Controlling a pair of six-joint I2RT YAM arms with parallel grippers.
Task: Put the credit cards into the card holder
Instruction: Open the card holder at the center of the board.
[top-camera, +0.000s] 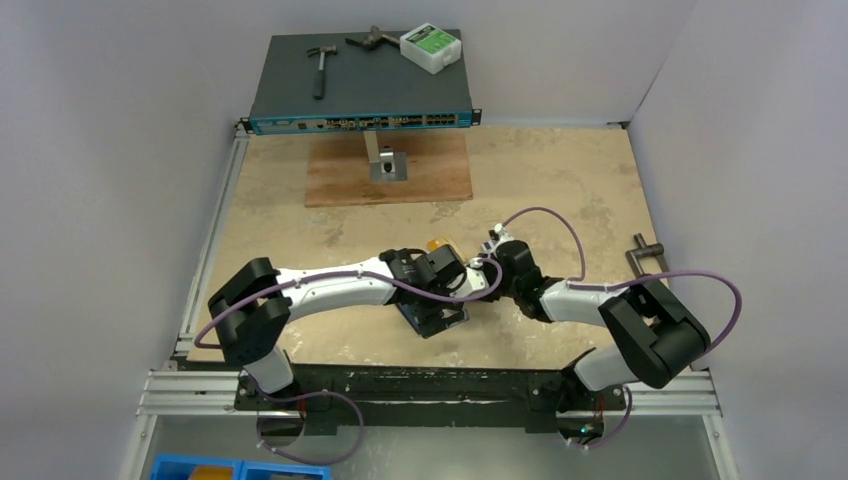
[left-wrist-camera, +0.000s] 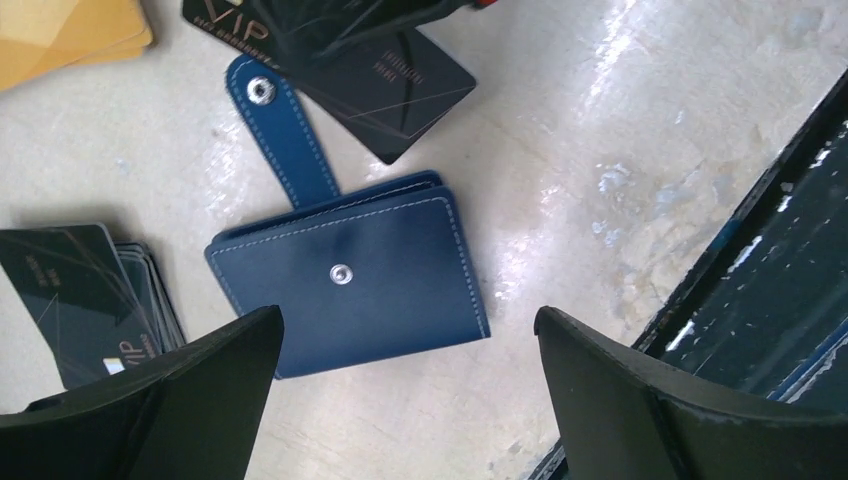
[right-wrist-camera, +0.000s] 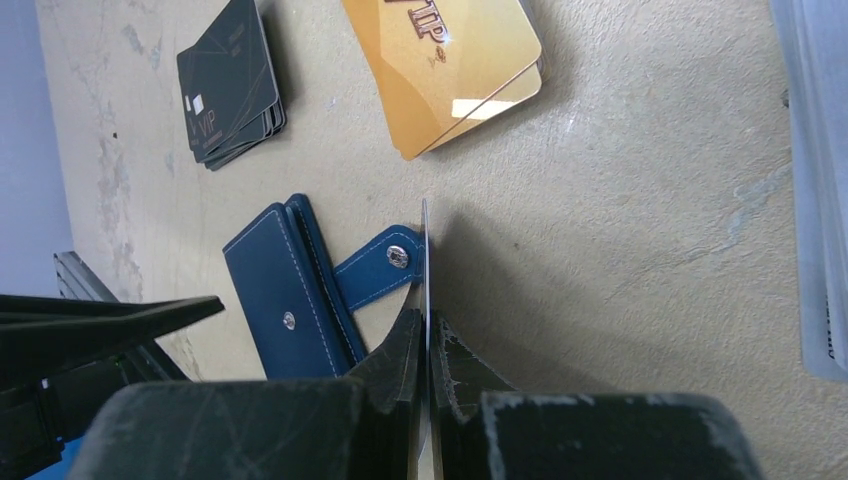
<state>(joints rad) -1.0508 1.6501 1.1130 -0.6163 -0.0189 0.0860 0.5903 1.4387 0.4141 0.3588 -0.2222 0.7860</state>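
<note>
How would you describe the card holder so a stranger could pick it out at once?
On the beige table, close to the middle of its near edge, lies the card holder. Unlike the black cards and gold cards beside it, it is navy blue, stitched, with a snap tab.

Navy card holder (left-wrist-camera: 350, 285), seemingly unsnapped, among cards (left-wrist-camera: 70, 290)

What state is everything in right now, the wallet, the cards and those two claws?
left gripper: open, over the card holder.
right gripper: shut on one black card.
card holder: folded shut, lying flat, snap tab undone.
black card: pinched on edge.
black stack: lying loose.
gold stack: lying loose.
</note>
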